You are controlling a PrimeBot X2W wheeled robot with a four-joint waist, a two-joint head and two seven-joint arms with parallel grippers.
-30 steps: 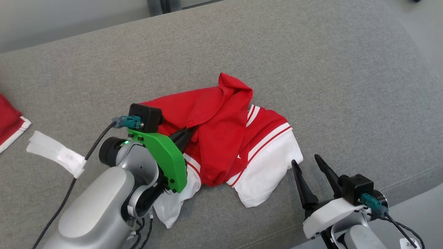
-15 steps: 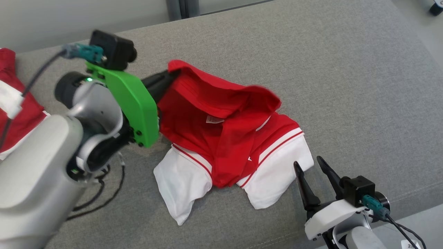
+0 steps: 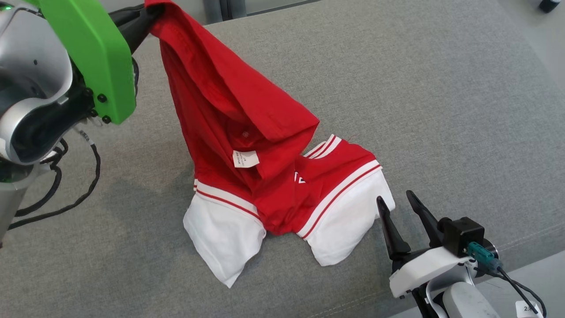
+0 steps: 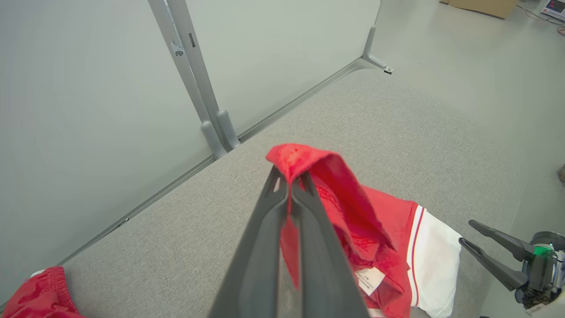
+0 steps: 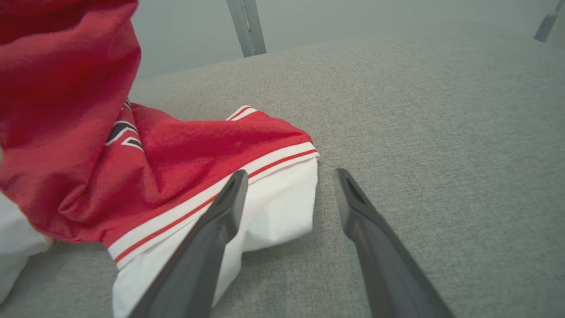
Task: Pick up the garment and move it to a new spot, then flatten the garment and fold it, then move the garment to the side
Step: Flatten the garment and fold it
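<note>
Left tool (image 4: 289, 176) is clamped shut on the garment (image 3: 229, 101), half raised; pick-up step, more lift probably needed next; right tool (image 3: 393, 197) open, empty

Soft matt cloth garment (image 3: 229, 101), rough woven upholstery (image 3: 419, 88), smooth plastic wrist cover (image 3: 88, 53)

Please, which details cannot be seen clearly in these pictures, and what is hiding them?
- Label on the garment: head view, print too small to read.
- Left gripper: head view, red fabric covers its fingertips.
- Second red cloth: left wrist view, cut off by the bottom edge.
- The garment's full shape: all views, its own folds hide it.
</note>
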